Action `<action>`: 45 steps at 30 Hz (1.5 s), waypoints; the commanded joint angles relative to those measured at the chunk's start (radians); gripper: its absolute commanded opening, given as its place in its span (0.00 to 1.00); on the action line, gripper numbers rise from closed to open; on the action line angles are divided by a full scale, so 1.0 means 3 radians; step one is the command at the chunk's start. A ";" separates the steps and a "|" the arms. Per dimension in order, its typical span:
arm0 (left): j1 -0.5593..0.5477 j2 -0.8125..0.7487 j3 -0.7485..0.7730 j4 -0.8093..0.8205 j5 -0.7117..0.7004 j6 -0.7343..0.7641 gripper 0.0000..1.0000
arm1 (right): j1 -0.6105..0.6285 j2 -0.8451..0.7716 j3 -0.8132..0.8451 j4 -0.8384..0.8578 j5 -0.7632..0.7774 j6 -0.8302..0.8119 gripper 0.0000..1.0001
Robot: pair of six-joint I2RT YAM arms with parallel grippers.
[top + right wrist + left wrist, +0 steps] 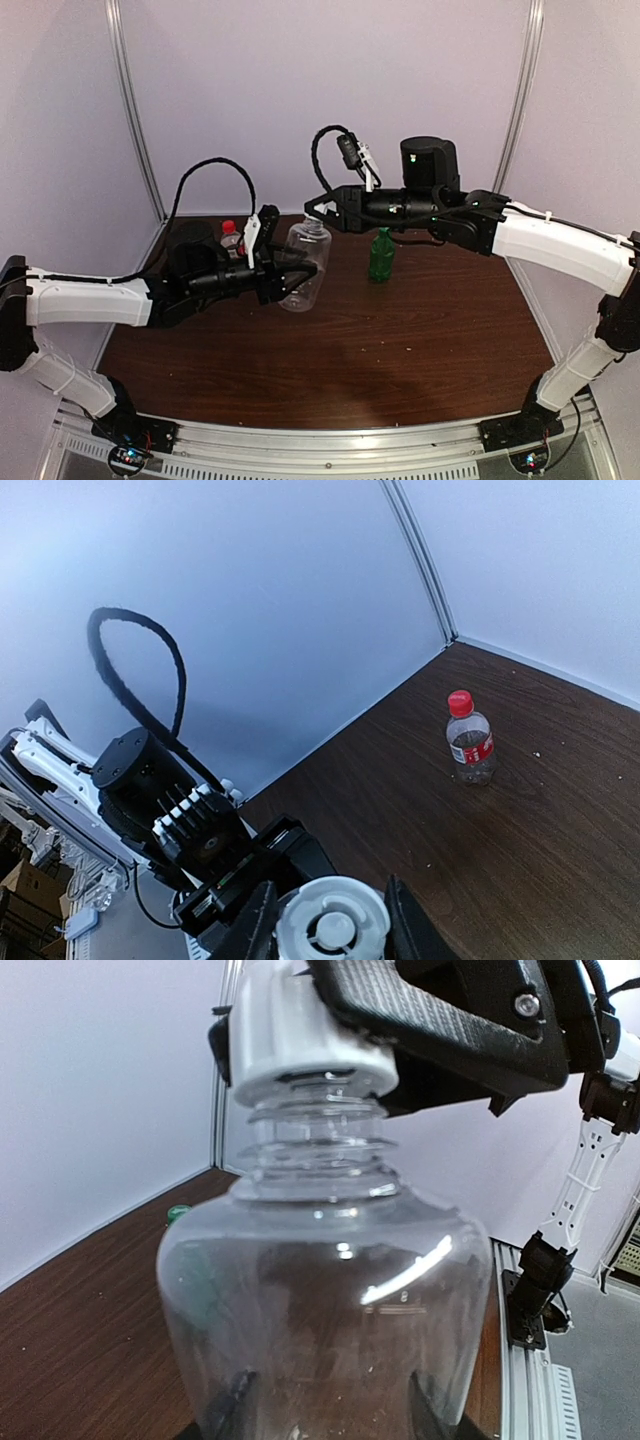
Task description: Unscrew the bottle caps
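— How do your arms stand?

— Your left arm [90, 300] reaches in low from the left with its forearm almost level. The left pincer [285, 275] is clenched round the body of the clear bottle [303, 262]. I cannot tell whether the bottle's base touches the desk [400, 350]. Your right arm [560, 245] stretches across from the right, higher up and also nearly level. The right pincer [322, 210] grips the white cap [300, 1030], with one of its fingers [255, 925] on either side of it.

— And where is that cap?

— It sits at the very top of the clear bottle's neck, with bare threads showing under it.

— How many of each do you count?

— Two arms, two pincers and three bottles. The clear bottle is the one you hold. The green bottle [381, 256] stands on the desk just right of it. The red-label bottle [470, 745] stands near the back wall with its red cap [459, 702] on.
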 commanded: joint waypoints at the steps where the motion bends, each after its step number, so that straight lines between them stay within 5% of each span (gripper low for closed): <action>1: 0.0020 -0.0085 0.0006 0.0112 -0.0055 0.0089 0.33 | -0.0029 -0.0040 0.0007 0.0083 -0.0040 -0.0115 0.08; 12: 0.0020 -0.0069 -0.0211 0.0569 0.0871 -0.0047 0.33 | -0.0370 -0.0113 -0.0004 0.0145 -0.1425 -0.1016 0.00; 16: 0.0020 -0.0098 -0.0239 0.0650 0.1072 -0.0099 0.33 | -0.0430 -0.0086 0.0080 0.0001 -0.1476 -0.1168 0.00; 34: 0.0020 -0.0870 -0.0405 -0.0382 -0.0893 0.0290 0.34 | -0.0610 -0.0053 -0.0907 0.0288 -0.0277 -0.1060 0.07; 45: 0.0020 -0.1112 -0.0467 -0.0496 -0.1230 0.0324 0.39 | -0.0559 0.0806 -0.1065 0.0488 -0.0077 -0.1141 0.08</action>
